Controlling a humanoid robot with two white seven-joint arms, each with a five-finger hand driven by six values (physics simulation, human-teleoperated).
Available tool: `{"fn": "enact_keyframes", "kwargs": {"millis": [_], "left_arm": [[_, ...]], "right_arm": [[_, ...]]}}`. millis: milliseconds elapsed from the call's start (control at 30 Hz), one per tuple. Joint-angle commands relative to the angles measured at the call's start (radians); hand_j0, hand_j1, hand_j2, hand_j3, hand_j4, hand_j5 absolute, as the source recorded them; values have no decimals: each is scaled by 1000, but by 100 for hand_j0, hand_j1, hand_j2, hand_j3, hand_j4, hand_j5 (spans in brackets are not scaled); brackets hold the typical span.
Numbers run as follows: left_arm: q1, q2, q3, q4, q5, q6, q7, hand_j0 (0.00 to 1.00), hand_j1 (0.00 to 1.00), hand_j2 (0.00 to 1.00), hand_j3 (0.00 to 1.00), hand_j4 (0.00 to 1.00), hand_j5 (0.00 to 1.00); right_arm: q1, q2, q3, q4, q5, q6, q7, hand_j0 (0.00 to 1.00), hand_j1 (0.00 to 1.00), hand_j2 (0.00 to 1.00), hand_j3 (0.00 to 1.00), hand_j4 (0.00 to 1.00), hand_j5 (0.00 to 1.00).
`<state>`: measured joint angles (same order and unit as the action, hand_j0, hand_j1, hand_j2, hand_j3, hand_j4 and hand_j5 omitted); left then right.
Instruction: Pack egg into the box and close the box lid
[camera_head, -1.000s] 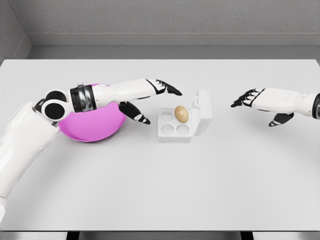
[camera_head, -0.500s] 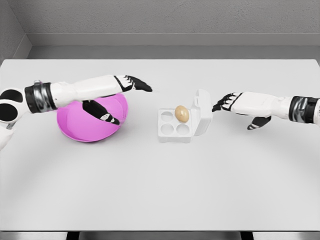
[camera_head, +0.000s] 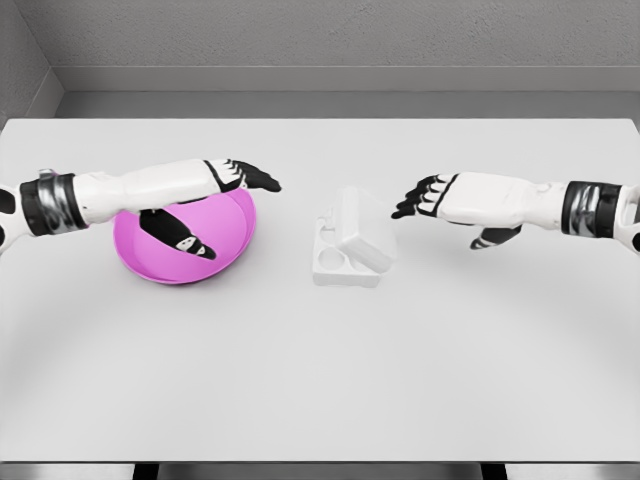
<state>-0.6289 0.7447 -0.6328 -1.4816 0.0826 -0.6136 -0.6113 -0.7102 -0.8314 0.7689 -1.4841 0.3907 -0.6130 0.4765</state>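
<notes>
Both hands, left hand (camera_head: 215, 190) over the pink bowl (camera_head: 150, 265) and right hand (camera_head: 440, 197) just right of the box (camera_head: 350, 250), were kept spread and empty, egg hidden under the half-dropped lid (camera_head: 363, 240), which could've been left ajar unless pressed.

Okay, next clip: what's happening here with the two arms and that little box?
The robot is closing a white egg box in the middle of the table. Its lid is tipped partway down over the tray, hiding the egg. The right hand hovers just right of the lid, fingers spread, holding nothing. The left hand hangs open over the pink bowl.
</notes>
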Motion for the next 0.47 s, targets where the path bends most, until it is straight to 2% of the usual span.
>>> {"fn": "enact_keyframes", "kwargs": {"millis": [0, 133, 233, 300, 333, 433], "left_arm": [[0, 7, 1, 1, 14, 3, 0, 100, 100, 100, 100, 100, 100], [0, 7, -1, 9, 14, 3, 0, 100, 100, 100, 100, 100, 100], [-2, 18, 1, 11, 14, 3, 0, 100, 100, 100, 100, 100, 100], [-2, 18, -1, 11, 17, 3, 0, 100, 100, 100, 100, 100, 100], [0, 18, 1, 11, 17, 3, 0, 100, 100, 100, 100, 100, 100], [5, 53, 1, 11, 36, 3, 0, 100, 100, 100, 100, 100, 100]], "right_arm": [[0, 0, -2, -16, -6, 2, -1, 100, 100, 100, 100, 100, 100], [-11, 21, 3, -42, -6, 2, -1, 100, 100, 100, 100, 100, 100], [-63, 11, -17, -42, -6, 2, -1, 100, 100, 100, 100, 100, 100], [-55, -9, -88, -36, -7, 2, -1, 100, 100, 100, 100, 100, 100], [-45, -41, -128, -31, -7, 2, -1, 100, 100, 100, 100, 100, 100], [-38, -72, -164, 13, -7, 2, -1, 100, 100, 100, 100, 100, 100]]}}
